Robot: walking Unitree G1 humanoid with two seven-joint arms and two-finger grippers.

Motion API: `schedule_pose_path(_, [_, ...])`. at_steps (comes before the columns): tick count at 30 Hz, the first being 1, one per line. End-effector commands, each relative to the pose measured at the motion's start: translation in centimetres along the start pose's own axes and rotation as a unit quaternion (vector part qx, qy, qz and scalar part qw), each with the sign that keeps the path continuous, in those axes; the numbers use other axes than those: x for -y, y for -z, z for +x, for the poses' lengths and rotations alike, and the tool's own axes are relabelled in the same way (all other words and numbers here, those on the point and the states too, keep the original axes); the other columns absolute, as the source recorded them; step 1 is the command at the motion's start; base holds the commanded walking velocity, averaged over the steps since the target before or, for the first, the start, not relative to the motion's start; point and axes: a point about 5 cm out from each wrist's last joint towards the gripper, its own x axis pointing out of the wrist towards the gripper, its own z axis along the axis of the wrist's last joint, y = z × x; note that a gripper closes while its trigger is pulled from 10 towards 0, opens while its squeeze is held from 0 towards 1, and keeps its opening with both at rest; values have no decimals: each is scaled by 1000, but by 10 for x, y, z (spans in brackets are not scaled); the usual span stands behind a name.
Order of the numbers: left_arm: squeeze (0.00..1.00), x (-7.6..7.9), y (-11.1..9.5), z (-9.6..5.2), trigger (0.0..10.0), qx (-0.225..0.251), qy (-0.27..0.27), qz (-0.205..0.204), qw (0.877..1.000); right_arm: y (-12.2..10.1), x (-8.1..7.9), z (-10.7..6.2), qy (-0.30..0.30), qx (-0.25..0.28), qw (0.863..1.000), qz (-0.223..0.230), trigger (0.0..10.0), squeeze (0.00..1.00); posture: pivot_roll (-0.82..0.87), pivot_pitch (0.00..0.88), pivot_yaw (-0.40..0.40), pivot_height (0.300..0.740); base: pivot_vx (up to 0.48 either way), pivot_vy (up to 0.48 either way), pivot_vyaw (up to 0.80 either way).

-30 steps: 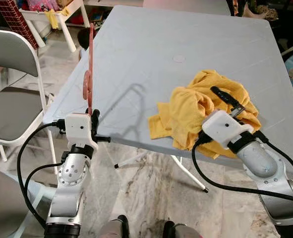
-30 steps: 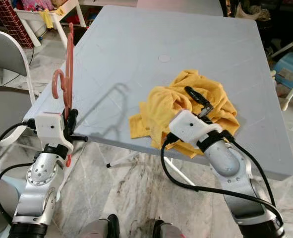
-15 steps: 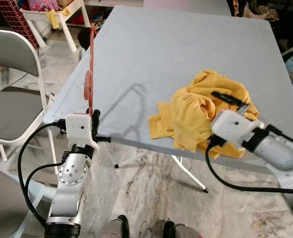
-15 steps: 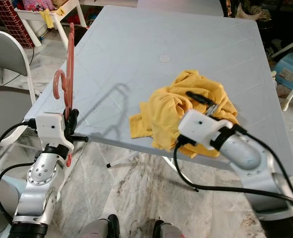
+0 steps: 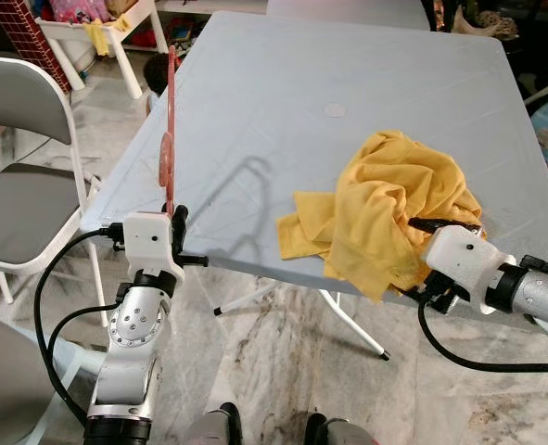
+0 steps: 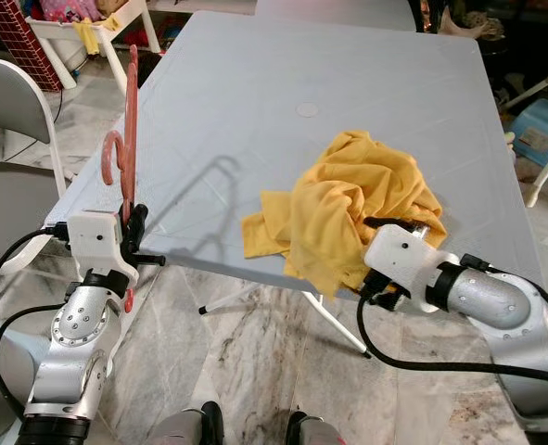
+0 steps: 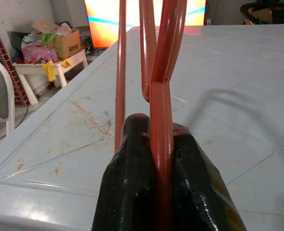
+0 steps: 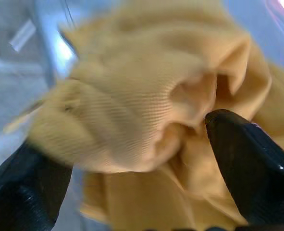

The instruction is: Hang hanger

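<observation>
**Inventory: bench corner, hanger in hand, garment loose**

1. Bench (image 5: 283, 83): large pale grey plastic top on folding legs; the landmark for all entries below. Marble floor beneath.

2. Folding chair (image 5: 19, 176): grey seat and back, standing off the bench's left edge, near the left arm.

3. Yellow garment (image 5: 385, 209): soft knit cloth, crumpled in a heap on the bench's near right part, one fold drooping over the near edge. Judged light, limp and shapeless; it will sag and slide unless taken by a seam or the neck opening, which cannot be picked out in the heap.

4. Hanger (image 5: 169, 120): red-brown plastic, standing upright above the bench's near left corner, hook curling low beside its stem. Judged light and stiff, somewhat smooth; best held on the straight stem, as now, leaving the shoulders free to enter the cloth.

5. Left gripper (image 7: 156, 159): at the bench's near left corner, fingers (image 7: 132, 183) closed tight on the hanger's stem, one either side.

6. Right gripper (image 8: 132, 168): at the bench's near right edge, against the garment's overhanging fold. Fingers (image 8: 247, 159) spread wide apart with cloth bulging between them, not pinched.

7. Clutter beyond the bench's far left corner: small white stand (image 5: 97, 32) with bright items.
</observation>
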Motion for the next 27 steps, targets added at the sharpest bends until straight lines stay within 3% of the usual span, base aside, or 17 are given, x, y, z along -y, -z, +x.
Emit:
schedule_pose_path(1, [0, 1, 11, -3, 10000, -30, 3, 1, 1000, -11, 0, -1, -2, 41, 999, 24, 10000, 855, -72, 172, 26, 740, 0, 0, 0])
schedule_pose_path(3, [0, 2, 11, -3, 10000, -29, 4, 0, 1000, -19, 4, 3, 22, 96, 992, 81, 10000, 741, -71, 172, 26, 740, 0, 0, 0])
schedule_pose_path(4, [0, 2, 11, -3, 10000, -29, 4, 0, 1000, -19, 4, 3, 22, 96, 992, 81, 10000, 741, -71, 172, 26, 740, 0, 0, 0])
schedule_pose_path(5, [0, 1, 11, -2, 10000, -29, 4, 0, 1000, -23, 6, 2, 26, 124, 985, 114, 10000, 631, -67, 172, 26, 740, 0, 0, 0])
schedule_pose_path(6, [0, 1, 11, -2, 10000, -29, 3, 0, 1000, -27, 11, 0, 38, 155, 976, 149, 10000, 408, -66, 171, 26, 740, 0, 0, 0])
schedule_pose_path(7, [0, 1, 11, -2, 10000, -29, 3, 0, 1000, -28, 13, -2, 41, 170, 971, 165, 10000, 267, -65, 171, 26, 740, 0, 0, 0])
schedule_pose_path(8, [0, 1, 11, -3, 10000, -28, 2, 0, 1000, -28, 18, -4, 51, 184, 965, 179, 10000, 188, -65, 171, 26, 740, 0, 0, 0])
schedule_pose_path(10, [0, 1, 11, -3, 10000, -28, 2, 0, 1000, -29, 19, -5, 53, 187, 963, 184, 10000, 188, -65, 171, 26, 740, 0, 0, 0])
schedule_pose_path(12, [0, 0, 11, -3, 10000, -28, 2, 1, 1000, -27, 27, -7, 83, 202, 954, 207, 10000, 0, -63, 170, 27, 740, 0, 0, 0])
schedule_pose_path(14, [0, 0, 11, -3, 10000, -28, 1, 1, 1000, -27, 31, -8, 93, 209, 949, 217, 10000, 0, -63, 170, 27, 740, 0, 0, 0])
schedule_pose_path(15, [0, 0, 11, -2, 10000, -28, 1, 1, 1000, -24, 42, -9, 142, 214, 937, 235, 10000, 0, -62, 171, 27, 740, 0, 0, 0])
schedule_pose_path(19, [0, -1, 10, -2, 10000, -28, 1, 2, 1000, -10, 50, -5, 212, 164, 938, 220, 10000, 0, -61, 170, 27, 740, 0, 0, 0])
schedule_pose_path(21, [0, -1, 10, -2, 10000, -27, 1, 3, 1000, -4, 50, -2, 225, 131, 946, 193, 10000, 0, -61, 170, 27, 740, 0, 0, 0])
schedule_pose_path(22, [0, -1, 10, -2, 10000, -27, 2, 3, 1000, 2, 44, 3, 213, 89, 961, 154, 10000, 0, -61, 169, 28, 740, 0, 0, 0])
schedule_pose_path(24, [0, -1, 10, -2, 10000, -27, 2, 3, 1000, 7, 29, 8, 160, 42, 982, 96, 10000, 0, -60, 169, 29, 740, 0, 0, 0])
schedule_pose_path(25, [0, -1, 10, -2, 10000, -27, 2, 3, 1000, 7, 29, 8, 160, 42, 982, 96, 10000, 0, -60, 169, 29, 740, 0, 0, 0])
schedule_pose_path(27, [0, -1, 10, -2, 10000, -27, 3, 3, 1000, 14, 10, 7, 72, 1, 996, 55, 10000, 0, -60, 169, 28, 740, 0, 0, 0])
